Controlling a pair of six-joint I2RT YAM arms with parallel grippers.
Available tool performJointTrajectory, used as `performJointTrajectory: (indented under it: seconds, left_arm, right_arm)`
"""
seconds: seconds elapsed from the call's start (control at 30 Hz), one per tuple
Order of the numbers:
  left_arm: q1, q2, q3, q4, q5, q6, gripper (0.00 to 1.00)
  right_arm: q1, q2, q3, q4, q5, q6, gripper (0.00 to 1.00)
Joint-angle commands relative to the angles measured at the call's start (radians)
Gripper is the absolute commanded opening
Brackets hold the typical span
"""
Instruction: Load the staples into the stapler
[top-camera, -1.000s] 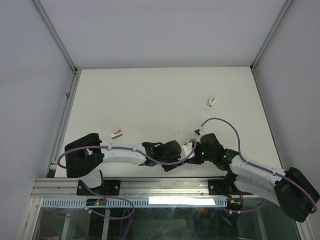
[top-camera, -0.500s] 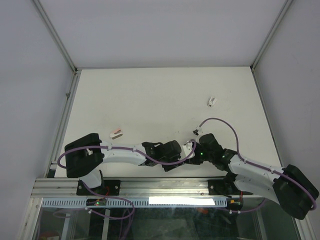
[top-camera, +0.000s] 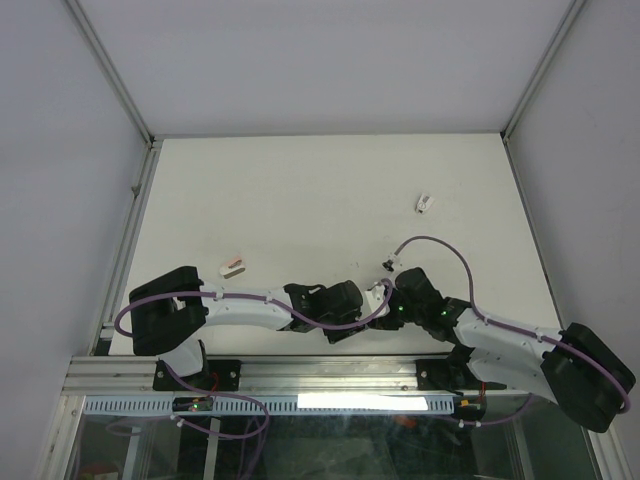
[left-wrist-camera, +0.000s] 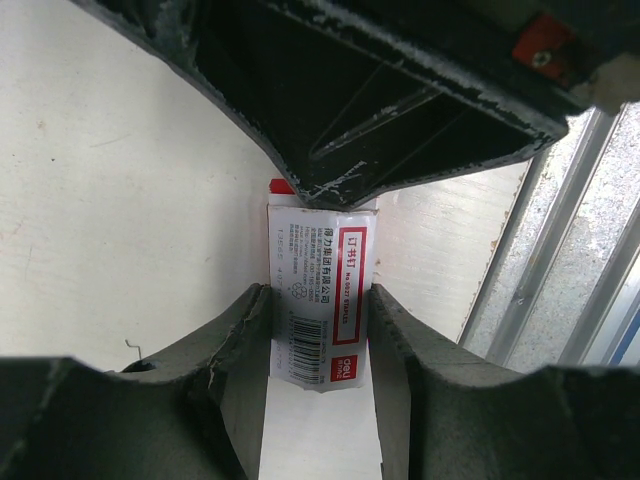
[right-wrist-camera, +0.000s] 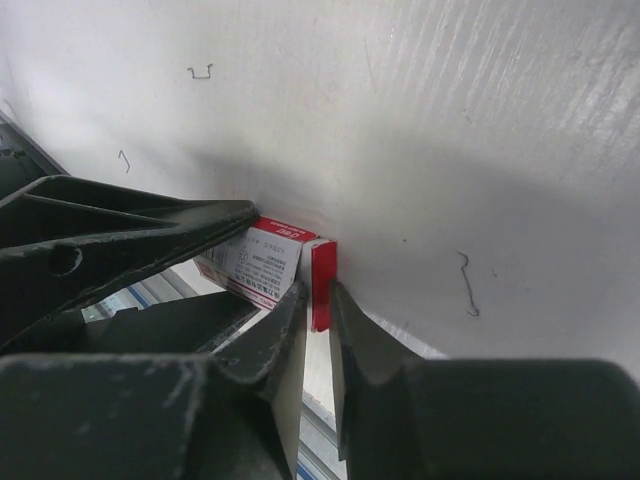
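Over the last second our right arm (top-camera: 500, 345) has been creeping toward the left of the overhead frame. Its wrist is drawing closer to the left arm (top-camera: 245, 305), which is keeping its place.

We are holding the staples box (left-wrist-camera: 320, 255) low in the middle of the overhead frame, near the bottom edge of the tabletop (top-camera: 300, 200), where the two wrists are meeting. It is showing as a flat white box with a red-bordered label and a barcode.

Our left claw (left-wrist-camera: 320, 305) is clamping it. In the left wrist view both dark fingers are pressing against the long sides of the box, with the jaws standing apart by just the box's width.

Our right claw (right-wrist-camera: 318, 298) is working at the red end (right-wrist-camera: 322, 265) of the box. In the right wrist view its two fingertips are standing nearly together, and the lower edge of the red end is sitting in the narrow slot between them. We cannot tell whether they are pinching it or only flanking it. We also cannot tell whether the box is resting on the tabletop.

Around it, a few loose staples (right-wrist-camera: 200, 71) are lying on the pale surface, toward the upper left and the right of the right wrist view. A metal rail (left-wrist-camera: 560, 270) is running down the right side of the left wrist view.

Farther out in the overhead frame, a small pink oblong (top-camera: 232, 266) is lying left of centre. A small white oblong (top-camera: 425, 204) is lying toward the upper right. Both are well apart from the box.
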Motion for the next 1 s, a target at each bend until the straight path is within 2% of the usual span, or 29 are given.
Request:
performJointTrajectory:
  seconds: [0.0,0.1,0.2,0.67,0.9,0.97]
  left_arm:
    - [-0.01,0.0,0.029,0.028,0.022,0.01,0.39]
    - [-0.01,0.0,0.029,0.028,0.021,0.01,0.39]
    - [-0.01,0.0,0.028,0.027,0.019,0.01,0.4]
    - [-0.009,-0.002,0.031,0.018,0.0,0.017,0.44]
    - [-0.009,0.003,0.034,0.013,-0.002,0.017,0.51]
    - [-0.009,0.004,0.035,0.013,-0.002,0.017,0.54]
  right_arm:
    - [0.022,0.015,0.011,0.033,-0.013,-0.003,0.13]
    - [0.024,0.015,0.012,0.029,0.0,-0.004,0.03]
    - [0.025,0.013,0.016,0.018,0.014,-0.006,0.0]
    - [0.026,-0.106,0.037,-0.131,0.169,-0.018,0.0]
    - [0.026,-0.114,0.045,-0.135,0.115,-0.022,0.0]
    - [0.025,-0.118,0.046,-0.135,0.094,-0.02,0.04]
